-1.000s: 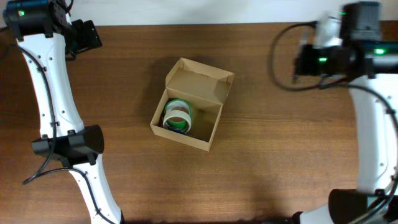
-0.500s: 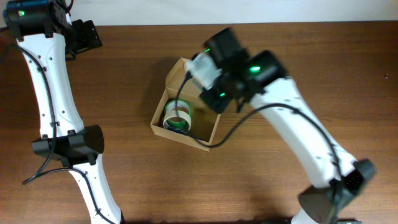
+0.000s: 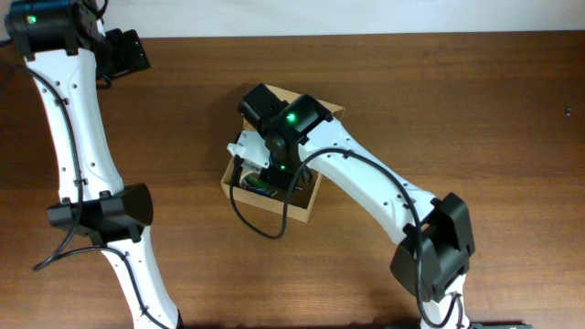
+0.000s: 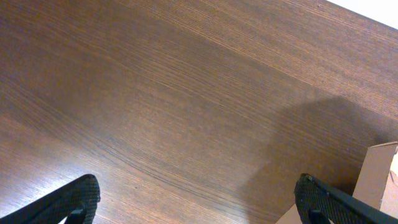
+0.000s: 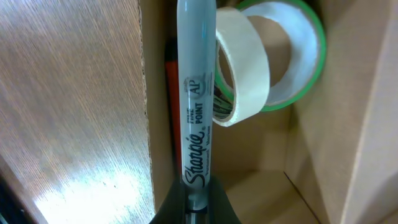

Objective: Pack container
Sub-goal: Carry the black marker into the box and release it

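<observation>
Container point(image 3: 306, 203) near desk point(image 4: 155, 93) centre, tape rolls point(image 5: 239, 74) inside. Right fingers point(image 5: 171, 211) clamped on Sharpie marker point(image 5: 196, 93), above open container. Left fingers point(image 4: 78, 198) spread wide, above far-left desk corner.

Grey marker point(image 5: 196, 112), black lettering, between black fingers point(image 5: 166, 210). To its right: cream tape roll point(image 5: 241, 71), green-rimmed tape roll point(image 5: 305, 59). To its left: red-orange strip point(image 5: 171, 118). Container point(image 5: 348, 137) plain brown. Table point(image 5: 68, 93) dark brown, wood-grained.
</observation>
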`<action>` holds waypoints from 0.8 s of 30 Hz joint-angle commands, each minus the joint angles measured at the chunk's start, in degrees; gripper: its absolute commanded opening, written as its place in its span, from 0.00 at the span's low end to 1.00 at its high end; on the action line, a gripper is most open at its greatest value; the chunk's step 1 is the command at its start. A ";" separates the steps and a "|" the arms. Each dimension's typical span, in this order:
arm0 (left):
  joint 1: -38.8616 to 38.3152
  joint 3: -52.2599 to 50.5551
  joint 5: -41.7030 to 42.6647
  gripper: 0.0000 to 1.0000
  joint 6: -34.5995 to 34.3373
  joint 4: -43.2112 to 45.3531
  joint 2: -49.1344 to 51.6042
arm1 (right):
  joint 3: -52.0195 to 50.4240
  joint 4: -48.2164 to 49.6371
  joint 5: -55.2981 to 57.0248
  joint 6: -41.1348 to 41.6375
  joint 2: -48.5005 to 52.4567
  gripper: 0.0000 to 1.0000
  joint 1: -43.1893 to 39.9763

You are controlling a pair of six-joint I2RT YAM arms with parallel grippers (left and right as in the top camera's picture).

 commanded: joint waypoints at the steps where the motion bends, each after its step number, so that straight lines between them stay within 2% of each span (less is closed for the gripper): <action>1: 0.15 -0.17 -0.42 1.00 0.70 -0.02 -0.13 | 0.52 -0.44 -0.15 -0.85 1.51 0.04 0.35; 23: 0.15 -0.17 -0.42 1.00 0.70 -0.02 -0.13 | 0.24 -0.68 -1.18 -0.87 8.68 0.04 0.66; 24: 0.15 -0.20 -0.42 1.00 0.70 -0.02 -0.13 | 0.24 -0.66 -1.11 -0.85 8.68 0.08 0.61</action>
